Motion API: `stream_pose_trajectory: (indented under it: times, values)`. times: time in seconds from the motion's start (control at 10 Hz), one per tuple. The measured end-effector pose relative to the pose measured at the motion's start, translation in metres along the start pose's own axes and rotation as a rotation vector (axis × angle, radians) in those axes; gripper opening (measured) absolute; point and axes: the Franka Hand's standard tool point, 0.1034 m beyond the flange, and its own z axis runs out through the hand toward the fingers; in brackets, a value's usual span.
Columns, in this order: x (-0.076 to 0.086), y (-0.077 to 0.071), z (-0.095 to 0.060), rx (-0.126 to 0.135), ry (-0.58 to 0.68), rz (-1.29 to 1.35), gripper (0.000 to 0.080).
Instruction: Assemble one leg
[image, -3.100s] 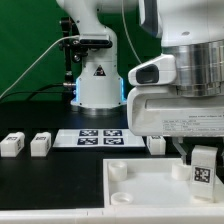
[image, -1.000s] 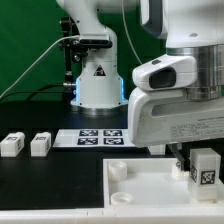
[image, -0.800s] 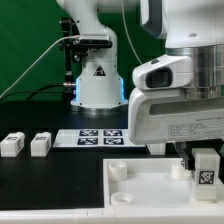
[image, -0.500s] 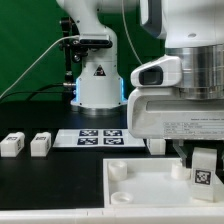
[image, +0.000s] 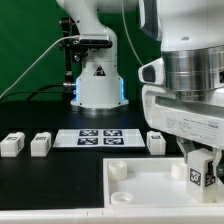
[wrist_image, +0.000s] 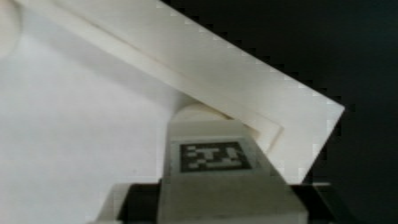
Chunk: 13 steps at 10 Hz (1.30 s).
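In the exterior view, the gripper (image: 201, 165) hangs at the exterior view's right over the near white panel (image: 140, 192), with the leg (image: 198, 174) clenched between its fingers, tag facing the camera, at the panel's right corner. Two spare blocks (image: 26, 144) sit far left, beside the marker board (image: 100, 137).

In the wrist view, the leg (wrist_image: 214, 148) stands upright at the panel (wrist_image: 89, 130) corner; it seems seated there, though contact is hidden.

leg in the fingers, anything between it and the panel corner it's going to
Nothing visible. The leg is gripped upright by the gripper right at the white panel's corner on the exterior view's right; the contact itself is hidden.
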Motion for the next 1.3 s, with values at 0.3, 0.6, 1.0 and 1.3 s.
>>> stream_pose_trajectory:
  times: [0.3,0.6,1.0,1.3]
  values:
    - [-0.0066,-0.0013,0.0019,0.003,-0.013,0.275,0.0295]
    - [-0.0074,-0.0012,0.0022,0.003,-0.014,0.213,0.0505]
    - [-0.0047,-0.001,0.0004,0.002,-0.008,-0.43,0.0643]
    - [-0.0031,-0.0003,0.001,0.0,-0.005,-0.734,0.0649]
